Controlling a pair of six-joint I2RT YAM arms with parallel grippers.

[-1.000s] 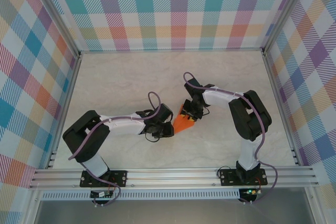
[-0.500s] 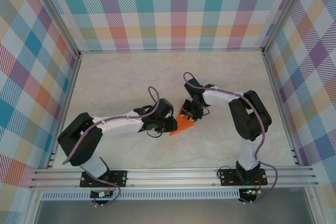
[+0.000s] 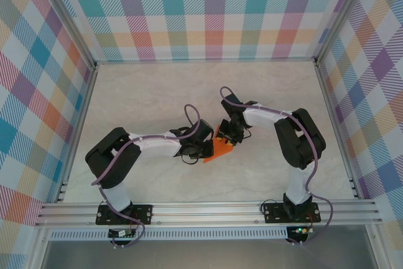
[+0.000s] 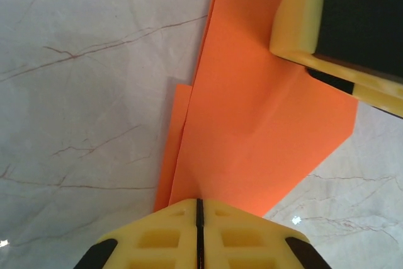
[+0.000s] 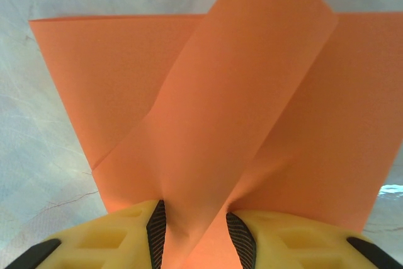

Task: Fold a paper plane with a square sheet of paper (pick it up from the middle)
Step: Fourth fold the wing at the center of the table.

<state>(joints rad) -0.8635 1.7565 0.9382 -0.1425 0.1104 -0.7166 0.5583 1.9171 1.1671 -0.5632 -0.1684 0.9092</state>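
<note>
orange paper (image 4: pixel 252 130) under open right tool (image 5: pixel 195 222), left tool (image 4: pixel 197 209) clamped on opposite edge.

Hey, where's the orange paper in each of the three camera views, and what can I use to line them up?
Top external: the orange paper lies near the middle of the marbled table.
Left wrist: centre and upper right, running up from the left gripper at the bottom edge.
Right wrist: across most of the picture, rising from the right gripper.
Shared landmark: the pale veined tabletop beneath the paper.
</note>
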